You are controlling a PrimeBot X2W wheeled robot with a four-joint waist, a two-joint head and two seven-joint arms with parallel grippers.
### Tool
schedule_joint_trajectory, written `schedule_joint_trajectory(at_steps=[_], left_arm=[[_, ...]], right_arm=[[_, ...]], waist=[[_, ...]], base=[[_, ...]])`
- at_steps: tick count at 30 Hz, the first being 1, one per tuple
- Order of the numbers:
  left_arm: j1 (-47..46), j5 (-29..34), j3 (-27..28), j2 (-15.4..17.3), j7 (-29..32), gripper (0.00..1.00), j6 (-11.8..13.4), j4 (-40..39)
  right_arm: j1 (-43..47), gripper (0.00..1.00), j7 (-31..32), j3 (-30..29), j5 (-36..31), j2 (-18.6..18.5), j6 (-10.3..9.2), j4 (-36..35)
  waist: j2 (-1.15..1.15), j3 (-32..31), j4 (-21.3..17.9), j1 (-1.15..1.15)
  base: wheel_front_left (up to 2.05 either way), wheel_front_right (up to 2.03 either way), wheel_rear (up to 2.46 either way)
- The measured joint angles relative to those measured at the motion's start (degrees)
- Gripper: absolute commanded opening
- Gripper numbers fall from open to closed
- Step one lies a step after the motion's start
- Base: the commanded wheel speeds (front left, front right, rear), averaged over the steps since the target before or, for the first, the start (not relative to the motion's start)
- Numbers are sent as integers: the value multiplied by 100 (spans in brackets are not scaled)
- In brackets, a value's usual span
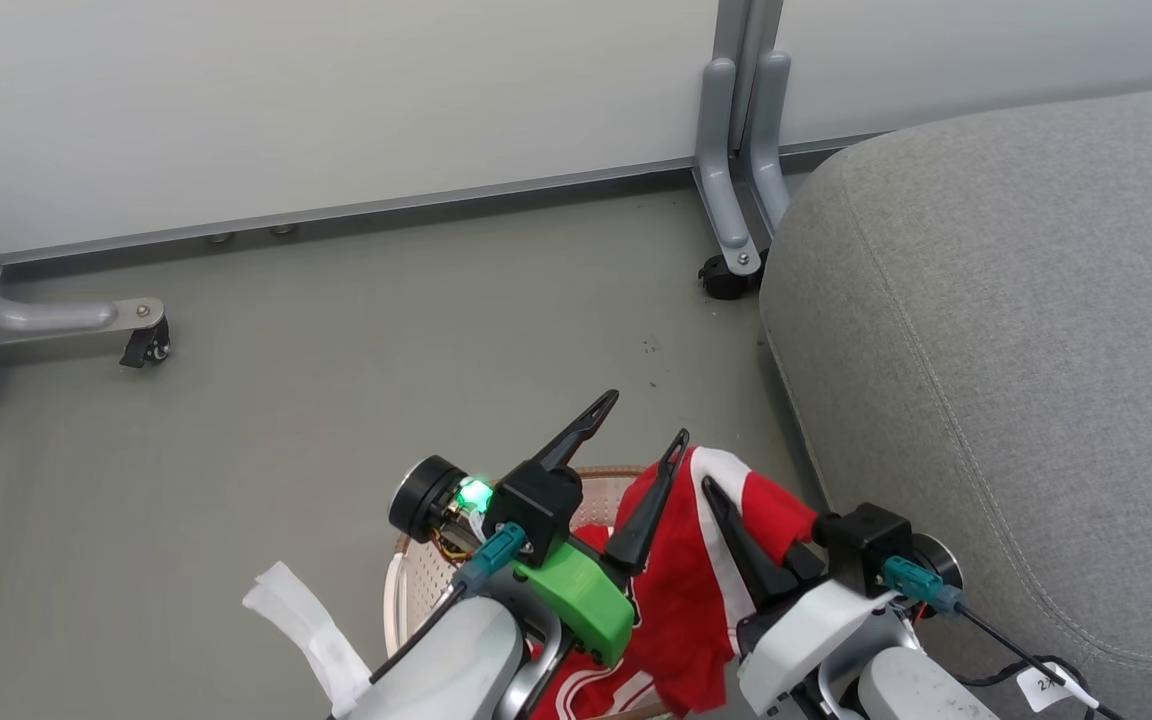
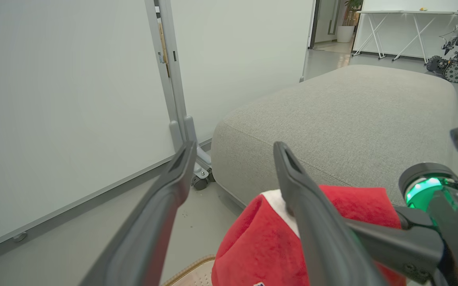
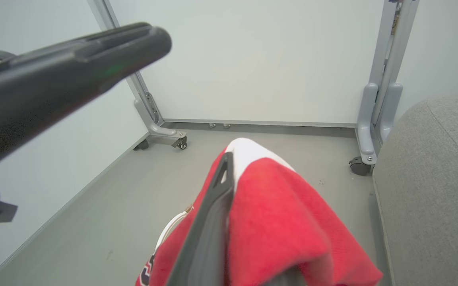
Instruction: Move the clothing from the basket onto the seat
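Clothing (image 1: 681,600) hangs above the perforated cream basket (image 1: 424,585) in the head view, just beside the seat (image 1: 1016,330). I judge that the lift is in hand, and that the next move is a carry to the right, high enough to clear the rounded edge. The right gripper (image 1: 721,495) has its jaws closed on a red fold.

In the left wrist view, the left gripper (image 2: 233,149) is wide open and holds nothing; one finger touches the white trim.

In the right wrist view, the soft cloth drapes over the right gripper's finger, beside the coarse grey weave of the seat.

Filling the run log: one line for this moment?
phase: lift | right gripper: shut on clothing, raised over basket | left gripper: open, alongside | seat: clothing not yet on it
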Motion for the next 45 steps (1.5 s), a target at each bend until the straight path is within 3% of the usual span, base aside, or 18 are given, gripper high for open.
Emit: schedule_joint_trajectory(at_steps=[10,19,37,45], left_arm=[[35,79,103,30,-9,100,35,-29],[170,283,377,336,-9,100,164,-335],[1134,784,1414,901,-9,100,218,-1695],[1405,996,1511,1107,-10,100,27,-1847]], right_arm=[[4,0,0,-185,-131,-14,0,-149],[2,0,0,-541,-419,-40,0,-748],[475,0,0,-1555,-616,143,0,-2070],[797,0,0,-2217,-323,253,0,-2544]], waist=[[0,15,-56,0],[0,195,-422,0],[0,723,-1971,0],[0,1048,-2526,0]], base=[[0,0,0],[0,0,0],[0,0,0],[0,0,0]])
